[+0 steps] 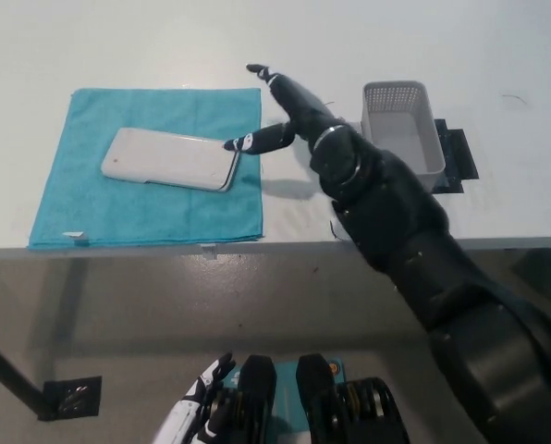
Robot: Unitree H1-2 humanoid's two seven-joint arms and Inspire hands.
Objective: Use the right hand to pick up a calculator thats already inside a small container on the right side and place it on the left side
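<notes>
the calculator (171, 159) lies flat on the teal towel (67, 194), face down or too pale to show any keys: only a smooth off-white slab with rounded corners and a thin dark edge along its right end is clear. its long axis runs nearly left to right across the towel, tilted a little so the right end sits slightly nearer the table's front edge than the left end. it rests in the upper middle of the towel, with its right end close to the towel's right border.

the towel is a soft, matte rectangle of terry-like cloth, spread flat on the white table (146, 46), with a small white tag at its front left corner.

the right robot hand (277, 106), black and glossy, hangs above the table just right of the towel's upper right corner. its fingers are spread apart and hold nothing; one fingertip points back toward the calculator's right end, close to it, though whether it touches cannot be told.

well to the right of the towel stands the small container (423, 139), a grey plastic basket with perforated walls and rounded corners, seated on a grey plate (354, 157) with dark tape (460, 153) beside it.

the left robot hand (202, 398), white, rests low below the table's front edge, its fingers slightly apart.
</notes>
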